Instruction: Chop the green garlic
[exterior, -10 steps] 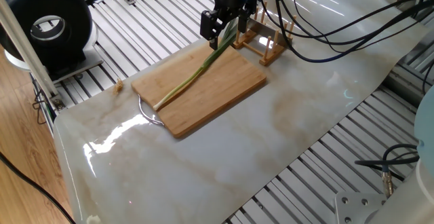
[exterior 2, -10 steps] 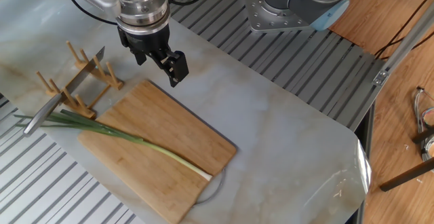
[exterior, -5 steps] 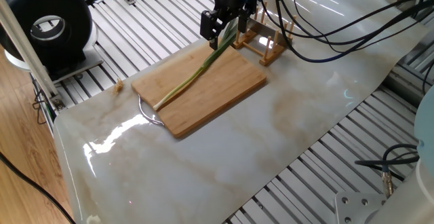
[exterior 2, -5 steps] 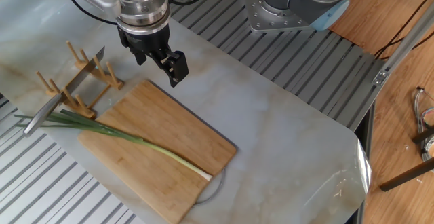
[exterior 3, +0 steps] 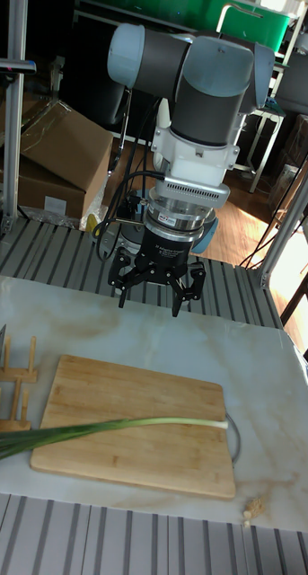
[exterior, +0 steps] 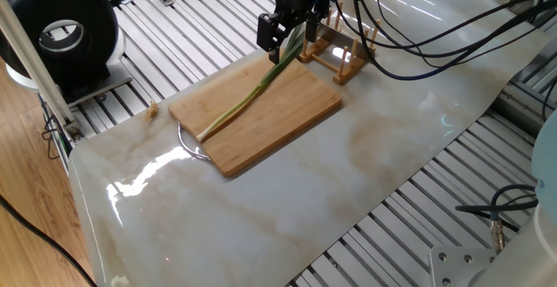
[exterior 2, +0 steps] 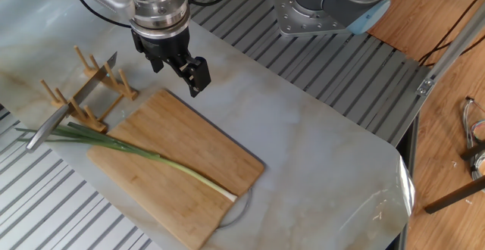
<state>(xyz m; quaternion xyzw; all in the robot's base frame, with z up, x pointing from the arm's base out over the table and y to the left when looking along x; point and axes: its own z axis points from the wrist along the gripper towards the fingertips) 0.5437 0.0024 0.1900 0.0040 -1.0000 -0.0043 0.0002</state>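
Across the board (exterior 2: 189, 140), we see the garlic (exterior 2: 151, 157) lying whole, leaves trailing off toward the rack (exterior 2: 125, 93). Our pincer (exterior 3: 154, 289) hangs open and empty above the board's edge; the knife (exterior 2: 76, 98) sits racked. We judge chopping not yet begun.

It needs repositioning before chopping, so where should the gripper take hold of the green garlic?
Probably the firm pale stalk of the green garlic, from straight above, jaws straddling it crosswise: it lies flat on the cutting board, while its leafy end splays beside the rack.
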